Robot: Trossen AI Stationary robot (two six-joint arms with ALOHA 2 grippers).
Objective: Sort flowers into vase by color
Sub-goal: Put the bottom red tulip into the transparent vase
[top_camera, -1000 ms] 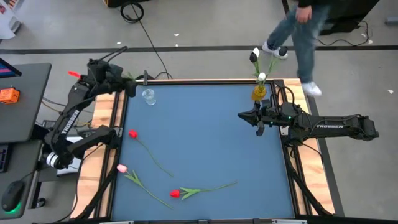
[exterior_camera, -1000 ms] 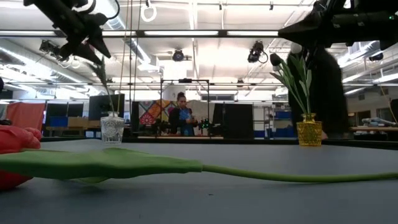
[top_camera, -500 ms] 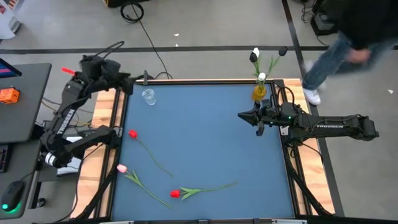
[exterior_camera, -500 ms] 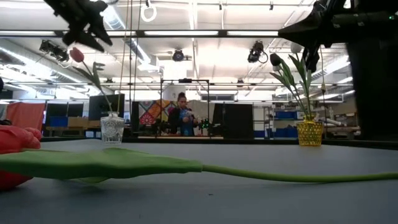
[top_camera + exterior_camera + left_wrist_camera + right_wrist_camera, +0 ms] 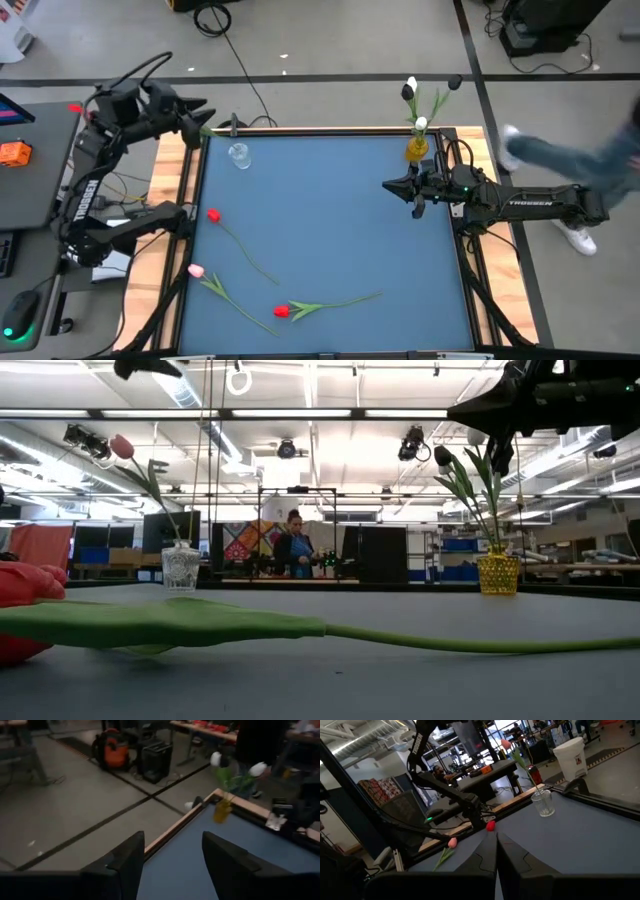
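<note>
A pink tulip (image 5: 122, 446) stands in the clear glass vase (image 5: 238, 153), its stem inside the vase and leaning toward the far left. My left gripper (image 5: 192, 108) hangs open, high beyond the table's far left corner, touching nothing. A yellow vase (image 5: 416, 148) at the far right holds white and black tulips (image 5: 470, 470). My right gripper (image 5: 418, 206) is shut and hovers just in front of that vase. Lying flat on the blue table are a red tulip (image 5: 213, 215), a pink tulip (image 5: 196, 270) and another red tulip (image 5: 282, 311).
The wooden table rim (image 5: 190, 190) frames the blue mat. The long stems of the lying tulips (image 5: 250, 255) stretch across the near left part. A person's legs (image 5: 575, 160) pass beyond the right edge, and another person (image 5: 295, 545) stands far behind the table.
My left gripper has risen from the pink tulip's top and drawn back toward the table's far left, out past the corner. The pink tulip stays leaning in the clear vase, its head now uncovered. A person has walked along beyond the far right corner.
</note>
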